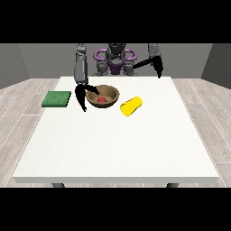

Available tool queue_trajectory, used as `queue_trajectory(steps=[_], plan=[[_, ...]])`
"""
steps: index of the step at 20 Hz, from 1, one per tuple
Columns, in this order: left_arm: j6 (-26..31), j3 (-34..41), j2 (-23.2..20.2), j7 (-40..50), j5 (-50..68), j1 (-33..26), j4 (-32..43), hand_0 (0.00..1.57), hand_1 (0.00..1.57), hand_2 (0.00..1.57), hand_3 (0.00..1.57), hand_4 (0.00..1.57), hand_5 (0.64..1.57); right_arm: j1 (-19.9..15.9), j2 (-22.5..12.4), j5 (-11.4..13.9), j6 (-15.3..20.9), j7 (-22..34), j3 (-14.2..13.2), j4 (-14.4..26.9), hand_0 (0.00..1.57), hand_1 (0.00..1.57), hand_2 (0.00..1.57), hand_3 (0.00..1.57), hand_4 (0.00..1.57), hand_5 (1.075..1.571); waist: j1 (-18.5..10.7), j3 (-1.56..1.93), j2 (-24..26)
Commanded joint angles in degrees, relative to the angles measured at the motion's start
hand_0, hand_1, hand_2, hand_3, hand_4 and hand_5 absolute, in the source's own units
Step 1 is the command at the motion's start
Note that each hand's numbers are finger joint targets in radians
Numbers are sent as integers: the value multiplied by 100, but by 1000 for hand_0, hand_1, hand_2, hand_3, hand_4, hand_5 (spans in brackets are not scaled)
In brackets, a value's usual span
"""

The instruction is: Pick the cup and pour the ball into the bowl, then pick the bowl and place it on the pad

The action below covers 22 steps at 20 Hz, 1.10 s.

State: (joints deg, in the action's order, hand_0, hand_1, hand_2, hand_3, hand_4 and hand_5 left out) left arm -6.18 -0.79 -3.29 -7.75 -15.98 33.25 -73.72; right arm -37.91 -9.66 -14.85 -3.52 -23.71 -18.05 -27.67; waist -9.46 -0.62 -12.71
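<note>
A brown bowl [103,96] sits on the white table [117,144] at the back, left of centre, with a red ball [102,99] inside it. A yellow cup [131,106] lies on its side just right of the bowl. A green pad [57,99] lies flat at the table's left edge. The hand at the view's left [82,96] hangs at the bowl's left rim; its thumb reaches onto the rim and its fingers point down outside the bowl. The hand at the view's right [158,67] is raised above the table's far edge, away from everything.
The robot's torso [115,61] stands behind the table's far edge. The white tabletop stretches wide toward the camera in front of the bowl and cup. Grey floor surrounds the table.
</note>
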Motion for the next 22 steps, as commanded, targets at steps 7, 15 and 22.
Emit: queue_trajectory(steps=[7,15,22], plan=[[247,287,-202,-173,289,-35,164,0,0,0,0,0,1570,-155,-273,592,1071,1043,403,332,1571,1571,1571,1571,1029,1550,-63,56,-4],[223,710,-386,-341,477,-412,745,0,0,0,0,0,1570,-526,-258,674,1141,2405,692,-67,1571,1571,1571,1571,1039,1559,546,61,798],[87,922,-575,-778,482,-582,930,0,0,0,0,0,1570,-483,-1094,341,342,2754,394,-351,1571,1571,1571,1571,1060,1562,758,63,572]])
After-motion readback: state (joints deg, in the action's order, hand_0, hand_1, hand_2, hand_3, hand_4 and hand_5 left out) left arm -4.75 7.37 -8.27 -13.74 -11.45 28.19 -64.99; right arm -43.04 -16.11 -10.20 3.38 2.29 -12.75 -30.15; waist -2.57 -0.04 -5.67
